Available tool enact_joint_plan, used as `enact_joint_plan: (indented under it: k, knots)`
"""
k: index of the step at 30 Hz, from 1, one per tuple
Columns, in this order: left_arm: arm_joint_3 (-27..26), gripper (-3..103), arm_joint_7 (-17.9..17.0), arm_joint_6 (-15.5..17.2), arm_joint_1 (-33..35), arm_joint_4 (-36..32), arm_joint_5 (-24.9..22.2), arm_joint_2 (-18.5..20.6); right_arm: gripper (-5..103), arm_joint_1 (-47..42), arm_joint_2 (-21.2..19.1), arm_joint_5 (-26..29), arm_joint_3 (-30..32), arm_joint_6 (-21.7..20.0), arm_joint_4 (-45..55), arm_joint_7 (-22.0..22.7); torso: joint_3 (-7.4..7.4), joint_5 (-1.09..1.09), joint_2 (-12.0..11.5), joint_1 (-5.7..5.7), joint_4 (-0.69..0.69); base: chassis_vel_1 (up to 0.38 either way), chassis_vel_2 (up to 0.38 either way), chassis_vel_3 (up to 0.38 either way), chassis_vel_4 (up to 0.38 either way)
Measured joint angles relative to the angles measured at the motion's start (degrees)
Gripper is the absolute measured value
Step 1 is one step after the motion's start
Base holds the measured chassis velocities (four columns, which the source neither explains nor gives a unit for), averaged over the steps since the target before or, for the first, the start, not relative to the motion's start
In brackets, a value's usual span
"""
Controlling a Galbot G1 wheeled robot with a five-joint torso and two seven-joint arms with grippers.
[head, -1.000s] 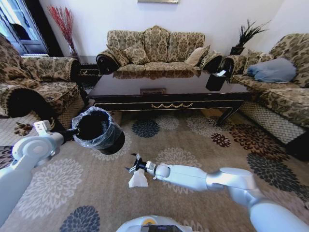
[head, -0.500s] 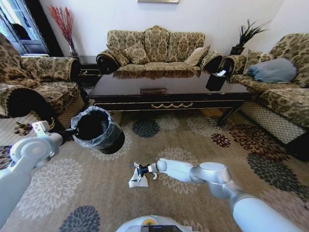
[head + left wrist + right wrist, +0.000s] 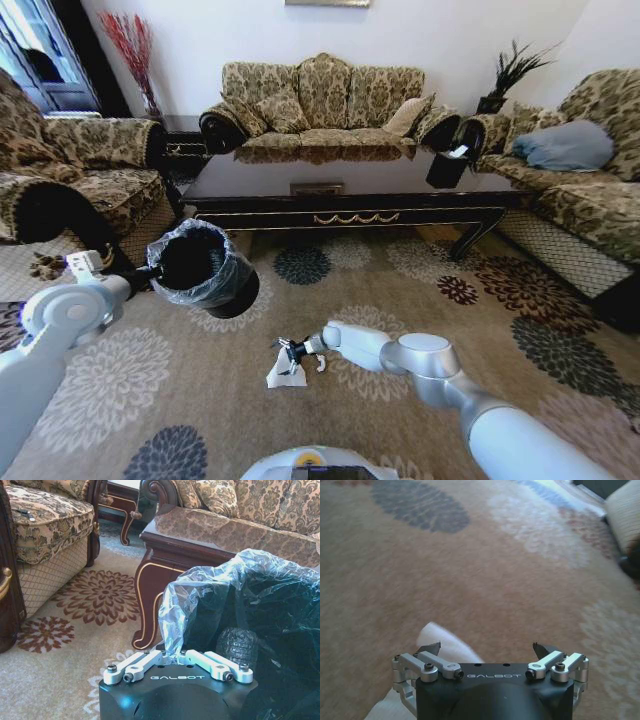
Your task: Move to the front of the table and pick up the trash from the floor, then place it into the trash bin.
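Patterned carpet at lower centre holds the tissue point(image 3: 286, 372), the right end effector point(image 3: 288, 352) spread apart over it, while the left end effector point(image 3: 152, 270) clamps the bin point(image 3: 205, 268) at centre-left.

My head camera looks forward and down from above my base, wide, taking in the carpet point(image 3: 400, 290), the table point(image 3: 340, 195) and the sofas beyond. My left wrist camera sits just behind my left gripper point(image 3: 175, 652), very near the trash bin point(image 3: 250, 610), facing across it to a table leg and a sofa. My right wrist camera rides behind my right gripper point(image 3: 487, 652), close over the carpet and a white tissue point(image 3: 442, 640). The 3 views share the carpet; head and left wrist share bin and table, head and right wrist the tissue.
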Motion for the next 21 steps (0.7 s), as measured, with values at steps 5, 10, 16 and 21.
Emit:
enact_joint_plan:
  k: [5,10,16,21]
  knots:
    - [0.1,3,0.0,0.0,-0.1,-0.1,0.0,0.0,100,0.0,0.1,-1.9,-0.3,0.2,-0.8,-0.9,0.0,0.0,0.0,0.0,-0.03,0.0,0.0,0.0,0.0]
    - [0.4,3,0.0,0.0,-0.4,-0.1,0.0,0.0,93,0.3,0.1,-3.2,-0.1,-0.2,-1.2,-0.2,0.0,-0.01,0.0,0.0,-0.01,0.0,0.0,0.0,0.0]
    - [0.6,3,0.0,-0.1,-0.5,-0.2,0.0,-0.2,71,0.2,0.1,-5.3,0.1,-0.8,-1.9,3.2,0.0,0.0,0.0,0.0,-0.01,0.0,0.0,0.0,0.0]
    - [0.7,3,0.0,-0.1,-0.5,-0.4,0.0,-0.2,55,0.1,-0.1,-6.7,0.3,-0.7,-2.5,4.1,0.0,0.0,0.0,0.0,-0.01,0.0,0.0,0.0,0.0]
